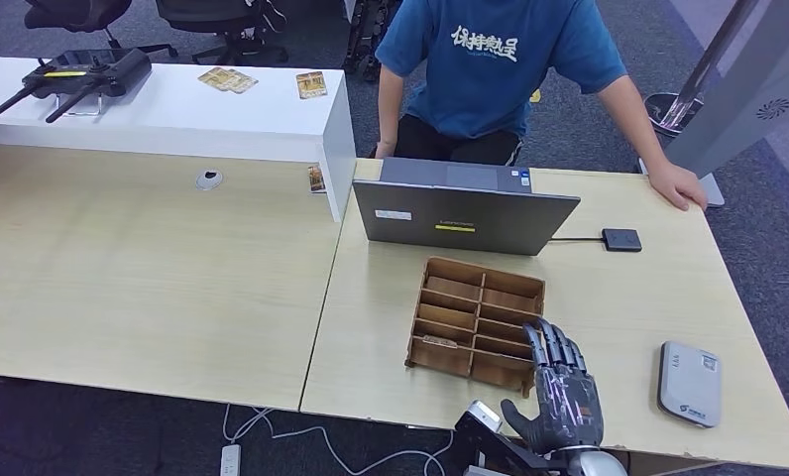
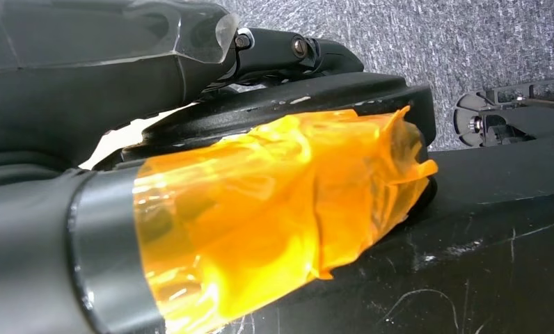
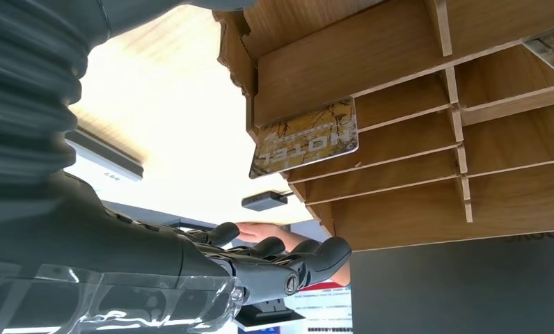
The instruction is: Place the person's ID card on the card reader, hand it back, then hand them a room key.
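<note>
Key card [image 1: 440, 341] lies in a front-left slot of the wooden rack [image 1: 478, 319], head view. Right hand [image 1: 559, 392] is at the rack's front-right corner, fingers straight and spread, tips over the rack's edge, holding nothing. Card reader [image 1: 689, 383] sits right of the rack, well apart. Laptop [image 1: 463, 210] stands just behind the rack, small black box [image 1: 621, 239] behind-right of it on a cable. Person [image 1: 490, 69] sits behind the laptop, one hand [image 1: 677, 184] flat on the table [image 1: 172, 288]. More cards [image 1: 311, 85] lie on the white shelf [image 1: 182, 114] far left of the rack.

Left wrist view: orange tape [image 2: 274, 209] wrapped on a dark part; left hand's fingers cannot be told.

Right wrist view: key card [image 3: 305, 137] marked HOTEL pokes out of a rack [image 3: 413, 125] slot; right hand [image 3: 267, 261] apart from it, fingers loosely extended, empty
</note>
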Robot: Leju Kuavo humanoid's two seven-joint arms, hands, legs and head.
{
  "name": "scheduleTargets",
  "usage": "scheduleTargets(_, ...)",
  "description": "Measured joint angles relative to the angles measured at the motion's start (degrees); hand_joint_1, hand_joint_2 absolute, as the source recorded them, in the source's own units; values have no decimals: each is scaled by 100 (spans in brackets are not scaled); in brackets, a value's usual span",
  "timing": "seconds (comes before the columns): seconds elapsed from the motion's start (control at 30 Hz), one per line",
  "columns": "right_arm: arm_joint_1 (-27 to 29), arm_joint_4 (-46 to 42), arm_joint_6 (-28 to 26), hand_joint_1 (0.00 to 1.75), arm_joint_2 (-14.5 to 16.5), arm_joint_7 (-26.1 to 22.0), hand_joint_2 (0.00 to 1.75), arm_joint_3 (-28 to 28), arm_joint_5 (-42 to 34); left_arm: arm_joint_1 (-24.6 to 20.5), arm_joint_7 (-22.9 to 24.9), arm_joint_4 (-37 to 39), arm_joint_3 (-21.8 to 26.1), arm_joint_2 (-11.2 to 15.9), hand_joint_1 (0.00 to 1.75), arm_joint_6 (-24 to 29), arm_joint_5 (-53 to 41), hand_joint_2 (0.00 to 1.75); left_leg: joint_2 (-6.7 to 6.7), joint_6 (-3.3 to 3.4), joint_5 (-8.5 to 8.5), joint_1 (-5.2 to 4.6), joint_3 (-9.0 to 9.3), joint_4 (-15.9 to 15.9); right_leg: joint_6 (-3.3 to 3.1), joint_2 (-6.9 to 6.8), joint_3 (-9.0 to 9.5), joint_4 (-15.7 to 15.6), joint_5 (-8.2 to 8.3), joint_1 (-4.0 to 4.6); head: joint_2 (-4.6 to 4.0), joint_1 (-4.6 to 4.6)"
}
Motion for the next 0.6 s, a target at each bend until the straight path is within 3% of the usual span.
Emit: scheduleTargets(0.6,-89,130,-51,0,87,-59,175,-2,93,-12,13,0,-73,-4,0,-6,-36,0,0,0,0,0,-1,0,0,0,0,0,0,0,0,0)
